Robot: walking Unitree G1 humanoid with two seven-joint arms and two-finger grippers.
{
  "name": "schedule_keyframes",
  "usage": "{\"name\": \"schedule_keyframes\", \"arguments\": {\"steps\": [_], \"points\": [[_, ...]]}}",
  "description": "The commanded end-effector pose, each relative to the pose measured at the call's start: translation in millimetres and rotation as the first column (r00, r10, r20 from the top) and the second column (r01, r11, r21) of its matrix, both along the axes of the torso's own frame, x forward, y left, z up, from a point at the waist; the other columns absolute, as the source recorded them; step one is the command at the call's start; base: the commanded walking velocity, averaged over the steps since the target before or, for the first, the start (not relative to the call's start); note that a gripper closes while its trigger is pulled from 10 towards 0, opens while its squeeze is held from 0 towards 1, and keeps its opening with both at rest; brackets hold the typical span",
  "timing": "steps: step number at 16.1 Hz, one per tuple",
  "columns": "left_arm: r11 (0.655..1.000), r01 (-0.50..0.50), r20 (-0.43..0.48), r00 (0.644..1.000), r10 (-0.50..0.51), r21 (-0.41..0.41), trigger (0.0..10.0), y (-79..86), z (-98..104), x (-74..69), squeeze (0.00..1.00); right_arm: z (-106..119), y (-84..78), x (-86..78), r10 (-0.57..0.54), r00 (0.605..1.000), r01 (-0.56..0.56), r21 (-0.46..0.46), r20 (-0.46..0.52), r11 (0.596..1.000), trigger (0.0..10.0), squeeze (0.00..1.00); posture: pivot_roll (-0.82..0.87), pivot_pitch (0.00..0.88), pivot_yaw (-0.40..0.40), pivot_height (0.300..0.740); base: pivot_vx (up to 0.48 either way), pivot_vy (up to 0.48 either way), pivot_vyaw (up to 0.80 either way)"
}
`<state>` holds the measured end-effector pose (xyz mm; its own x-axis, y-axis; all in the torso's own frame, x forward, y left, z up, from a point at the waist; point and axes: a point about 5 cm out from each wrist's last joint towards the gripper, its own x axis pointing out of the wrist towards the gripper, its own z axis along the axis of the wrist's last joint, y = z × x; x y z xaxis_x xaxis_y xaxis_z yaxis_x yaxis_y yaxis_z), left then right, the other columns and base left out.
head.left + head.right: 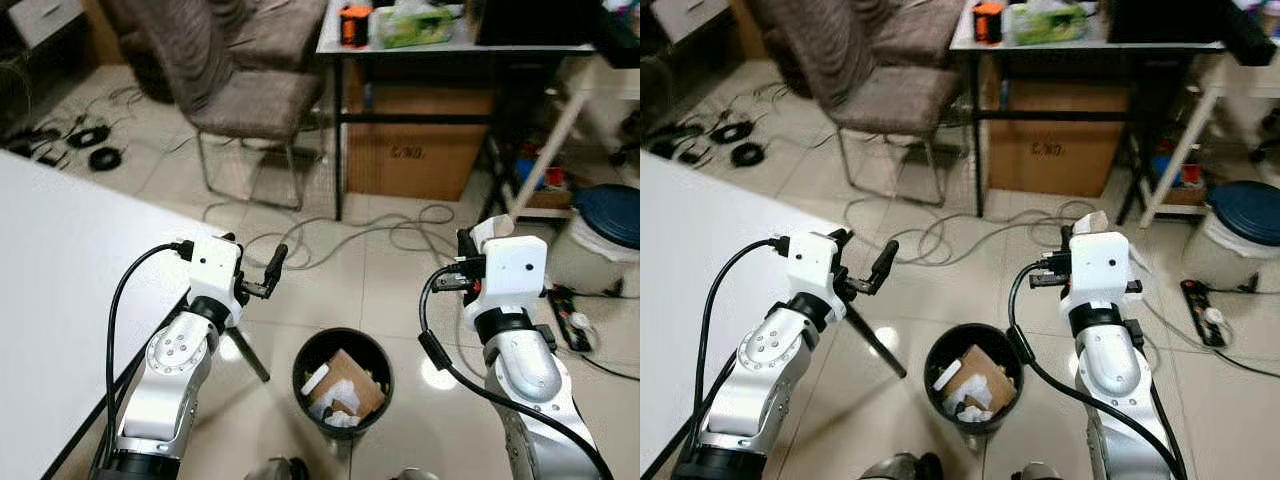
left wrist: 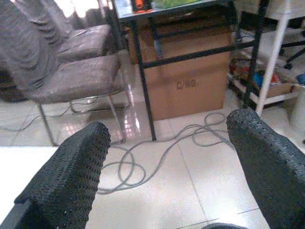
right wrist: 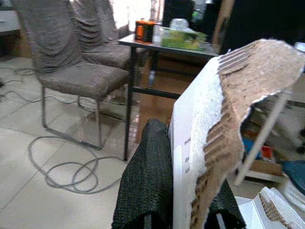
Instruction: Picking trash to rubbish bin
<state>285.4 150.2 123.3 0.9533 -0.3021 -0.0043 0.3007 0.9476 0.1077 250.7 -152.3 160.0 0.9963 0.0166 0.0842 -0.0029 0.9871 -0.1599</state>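
Our right gripper (image 3: 190, 210) pinches a torn cardboard scrap (image 3: 224, 119) above the floor, right of the bin (image 1: 342, 383); our left gripper (image 2: 167, 167) is spread, empty, left of it.

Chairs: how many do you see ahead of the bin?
2. One grey chair stands left of the black desk; the second chair sits right behind it, mostly blocked. More could be out of frame.
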Motion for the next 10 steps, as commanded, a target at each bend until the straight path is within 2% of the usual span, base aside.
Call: {"name": "schedule_keyframes", "arguments": {"steps": [1,6,10], "points": [[1.000,-0.009,-0.001,1.000,0.009,0.011,10.0,2.8,-1.2,-0.9,0.00,0.1,2.8,1.0,0.015,1.000,-0.015,-0.003,0.003,1.000,10.0,0.00,-0.07,0.122,0.097,0.740,0.000,0.000,0.50],[1.000,0.000,-0.009,1.000,0.000,0.016,10.0,2.6,-3.2,-1.6,0.00,-1.4,3.1,0.3,0.013,1.000,-0.013,-0.004,-0.001,1.000,10.0,0.00,-0.08,0.125,0.099,0.740,0.000,0.000,0.58],[1.000,0.006,-0.016,1.000,-0.006,0.028,10.0,5.9,-4.3,-1.6,0.00,-2.7,4.1,0.8,0.015,1.000,-0.015,-0.008,-0.006,1.000,10.0,0.00,-0.07,0.132,0.099,0.740,0.000,0.000,0.79]]}}
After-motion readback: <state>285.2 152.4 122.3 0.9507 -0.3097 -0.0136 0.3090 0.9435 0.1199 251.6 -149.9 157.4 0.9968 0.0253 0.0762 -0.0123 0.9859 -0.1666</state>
